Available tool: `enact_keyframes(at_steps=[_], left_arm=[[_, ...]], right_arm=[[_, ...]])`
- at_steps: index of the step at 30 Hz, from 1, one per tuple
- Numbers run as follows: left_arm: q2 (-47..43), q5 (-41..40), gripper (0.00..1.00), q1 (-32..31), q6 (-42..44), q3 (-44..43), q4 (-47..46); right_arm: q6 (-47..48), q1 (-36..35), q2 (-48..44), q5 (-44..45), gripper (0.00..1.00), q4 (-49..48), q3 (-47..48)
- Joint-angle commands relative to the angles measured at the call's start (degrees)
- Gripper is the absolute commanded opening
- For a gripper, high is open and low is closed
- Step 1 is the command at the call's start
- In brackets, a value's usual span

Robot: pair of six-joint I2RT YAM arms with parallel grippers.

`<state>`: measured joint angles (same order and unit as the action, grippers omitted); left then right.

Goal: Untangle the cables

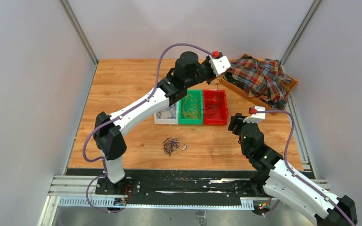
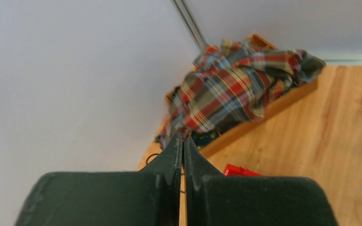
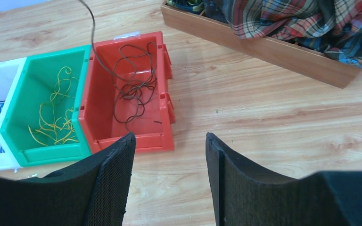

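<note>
The left gripper [image 2: 183, 139] pinches a dark cable [image 3: 94, 37] dangling into the red bin [image 3: 162, 136]. The right gripper [image 3: 169, 141] gapes, empty. The green bin [image 3: 16, 113] holds yellow cables [image 3: 52, 122].

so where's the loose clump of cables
Top view: the clump of cables lies on the table, left of centre, just on the near side of the white bin.

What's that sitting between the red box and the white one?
A green box with loose yellow wires in it, set side by side with the red box and the white box. The right wrist view shows it best.
</note>
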<state>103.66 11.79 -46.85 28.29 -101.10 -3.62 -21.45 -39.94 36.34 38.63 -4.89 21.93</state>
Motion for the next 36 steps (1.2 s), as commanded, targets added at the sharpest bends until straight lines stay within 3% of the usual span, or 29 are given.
enact_keyframes(at_steps=[1, 8, 17, 29, 36], left_arm=[[2.50, 1.16, 0.00, -1.01, -3.68, 1.13, 5.65], [6.38, 1.14, 0.00, -2.13, -3.03, 0.68, 11.48], [19.25, 4.71, 0.00, -2.28, -2.77, -14.46, 26.62], [22.66, 1.80, 0.00, -2.28, 1.34, -9.24, 24.13], [26.60, -0.25, 0.21, -1.22, 4.93, -15.05, 28.22]], right_arm=[[-0.85, 1.51, -0.11, 3.01, 0.57, 1.17, 1.72], [-1.52, 2.59, 0.79, 3.67, 0.59, 1.29, 2.67], [-3.93, 3.26, -1.63, 6.16, 0.59, 4.60, 3.67], [-2.30, 4.24, -6.39, 7.86, 0.59, 9.62, 5.51], [-1.41, 4.90, -2.94, 4.34, 0.59, 10.59, 8.99]])
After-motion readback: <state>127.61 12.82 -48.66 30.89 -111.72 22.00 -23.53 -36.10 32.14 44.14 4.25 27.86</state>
